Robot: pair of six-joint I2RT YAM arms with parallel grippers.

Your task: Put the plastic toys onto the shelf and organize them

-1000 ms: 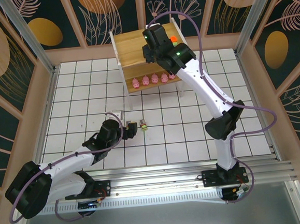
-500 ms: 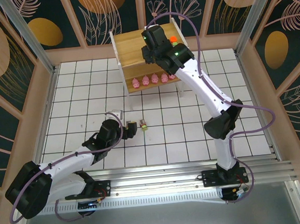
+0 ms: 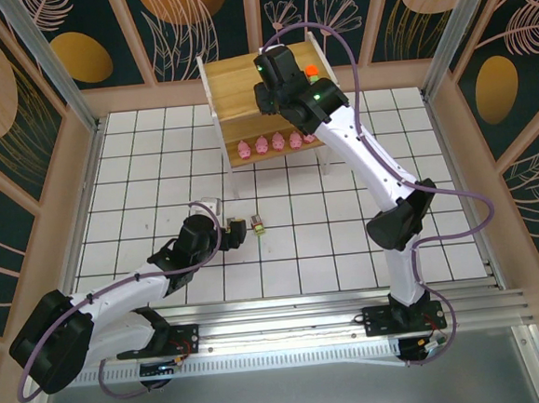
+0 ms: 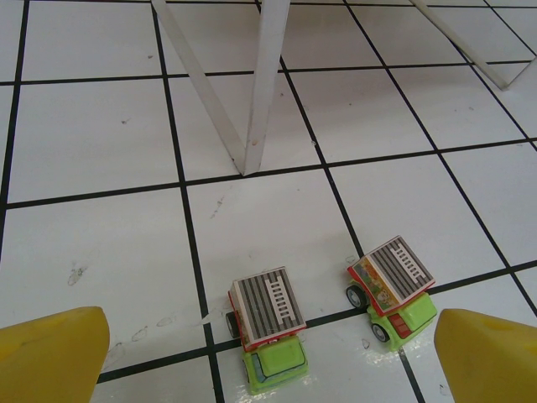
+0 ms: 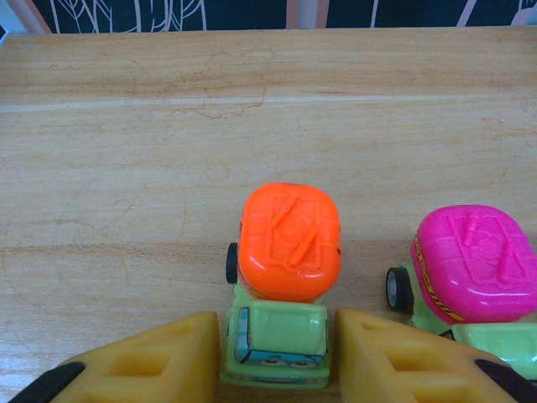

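Observation:
On the shelf's top board stands a green truck with an orange top. My right gripper is open around its cab, with a thin gap on each side. A pink-topped truck stands just to its right. Several pink pigs line the lower board of the shelf. Down on the tiled floor are two green trucks with grey striped tops. My left gripper hangs wide open over them, touching neither, near the shelf's front.
A white shelf leg and its brace stand on the tiles just beyond the two floor trucks. Wooden walls ring the white tiled floor. The right arm reaches over the shelf's right half.
The right jaws have parted a little, letting go of the orange-topped truck, and that wrist has barely moved. The left arm has not moved.

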